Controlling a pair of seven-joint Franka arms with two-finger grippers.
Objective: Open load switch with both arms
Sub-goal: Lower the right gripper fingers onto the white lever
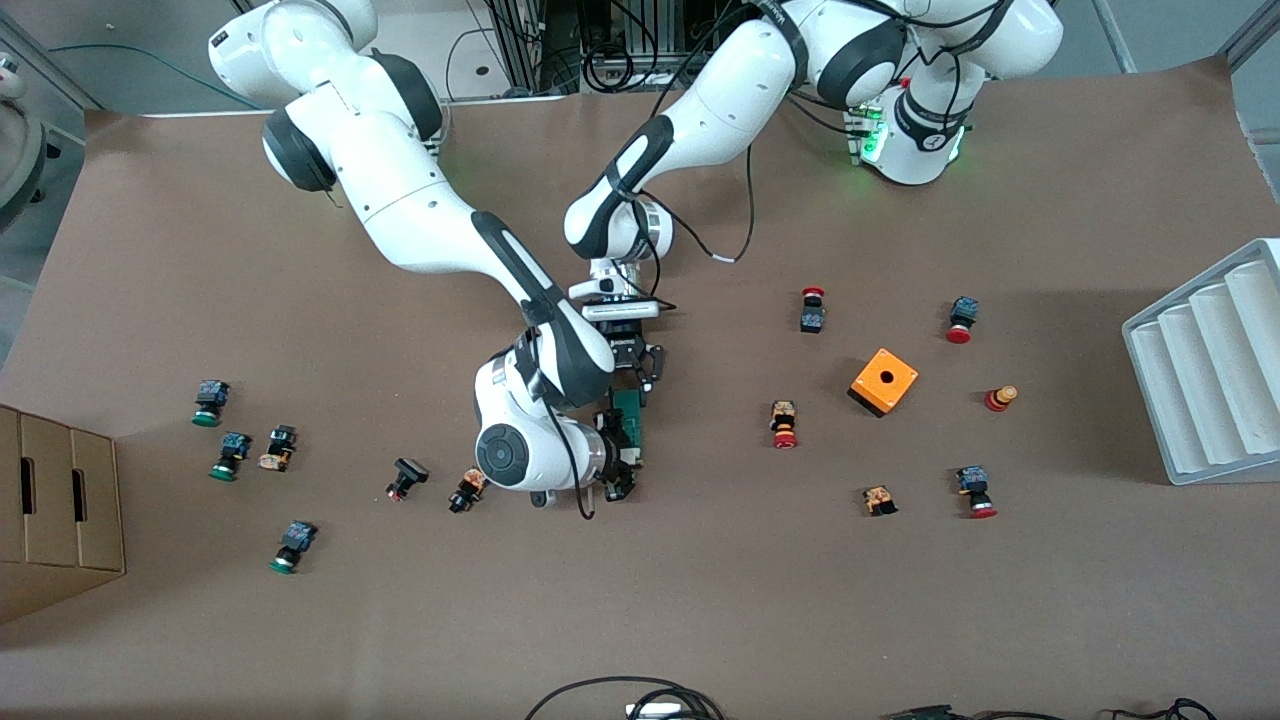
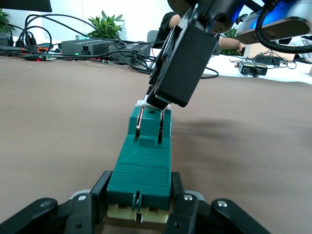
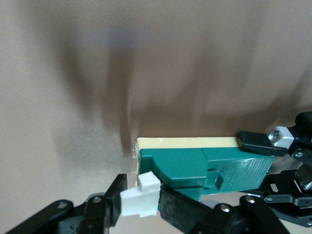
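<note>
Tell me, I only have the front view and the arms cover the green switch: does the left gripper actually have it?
Observer: Yes. In the left wrist view the left gripper is shut on one end of the load switch, a finger on each side.
Operator: And the right one?
Observer: The right gripper is at the other end, its fingers closing on the white sliding piece.
Operator: Is the switch up off the table?
Observer: It looks that way at both ends. In the left wrist view the right gripper's end tilts upward, and the right wrist view shows a cream base under the green body.
</note>
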